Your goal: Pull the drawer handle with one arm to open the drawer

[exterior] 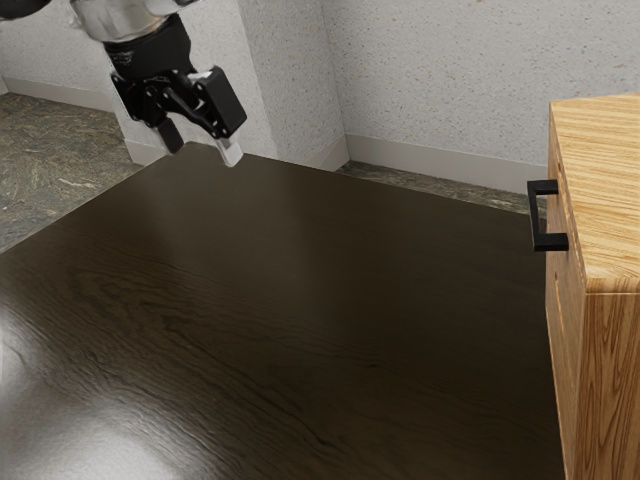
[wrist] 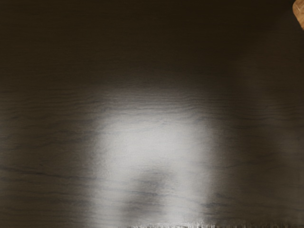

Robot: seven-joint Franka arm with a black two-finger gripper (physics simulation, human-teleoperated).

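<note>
Poised high near the far edge of the dark counter [exterior: 250, 300], at the exterior view's upper left; fingers [exterior: 229, 150] spread apart, clamped on nothing; well apart from the black drawer handle [exterior: 546, 215], away across the counter at the exterior view's right; fixed upright on the face of 1 light wooden cabinet [exterior: 600, 180], untouched; under the wrist camera, counter [wrist: 152, 71] grain beneath a pale sheen, with 1 sliver of cabinet [wrist: 300, 7] wood beyond.
</note>
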